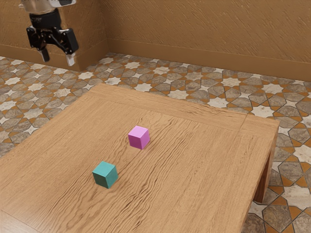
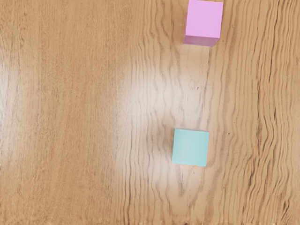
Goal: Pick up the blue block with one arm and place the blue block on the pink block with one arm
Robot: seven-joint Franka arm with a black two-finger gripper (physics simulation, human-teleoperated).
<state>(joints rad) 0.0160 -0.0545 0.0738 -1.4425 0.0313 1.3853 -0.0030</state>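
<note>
High over the wooden table [image 1: 194, 160], hand [image 1: 58, 58] spread open, touching nothing.

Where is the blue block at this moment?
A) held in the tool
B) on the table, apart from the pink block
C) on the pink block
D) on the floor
B: the blue block lies on the table, a gap from the pink block; the open tool hangs empty above.

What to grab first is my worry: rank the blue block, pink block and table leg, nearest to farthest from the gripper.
1. blue block, roughly below the gripper.
2. pink block, beyond it.
3. table leg, exterior view's far right.
</note>
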